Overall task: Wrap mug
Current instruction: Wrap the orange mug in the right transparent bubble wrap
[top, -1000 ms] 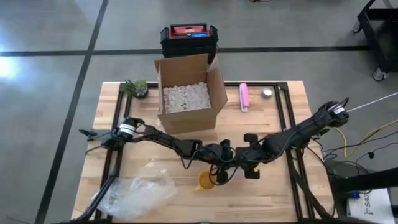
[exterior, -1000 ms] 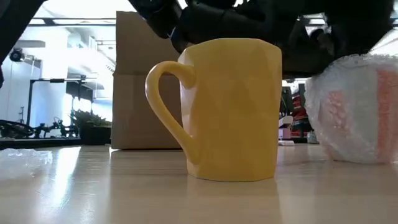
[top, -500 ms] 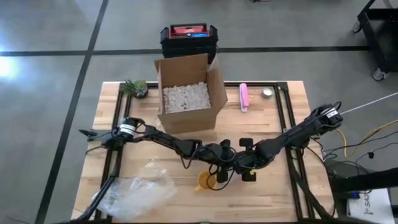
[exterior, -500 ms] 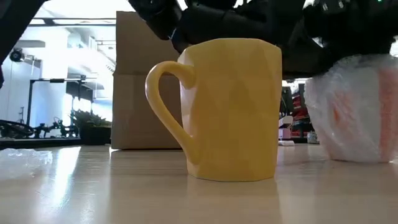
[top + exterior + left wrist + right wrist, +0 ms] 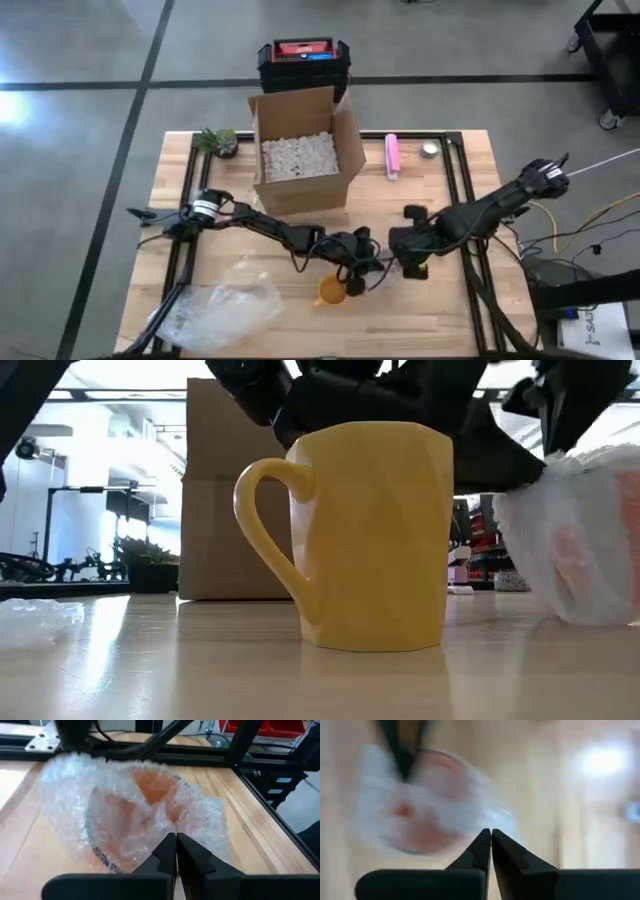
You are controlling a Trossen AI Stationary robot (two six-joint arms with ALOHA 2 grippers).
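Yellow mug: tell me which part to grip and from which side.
Judging by its pose, grip the yellow mug by its rim from above. It stands upright with the mouth open, and the handle loops out on the side away from the bubble-wrapped bundle, so one finger inside and one outside the wall should hold it.

I work in a lab or workshop hall: a wooden table (image 5: 180,190) on a dark metal frame (image 5: 460,190) stands on grey concrete floor marked with dark lines (image 5: 150,60), with equipment stands and bright windows (image 5: 110,470) behind.
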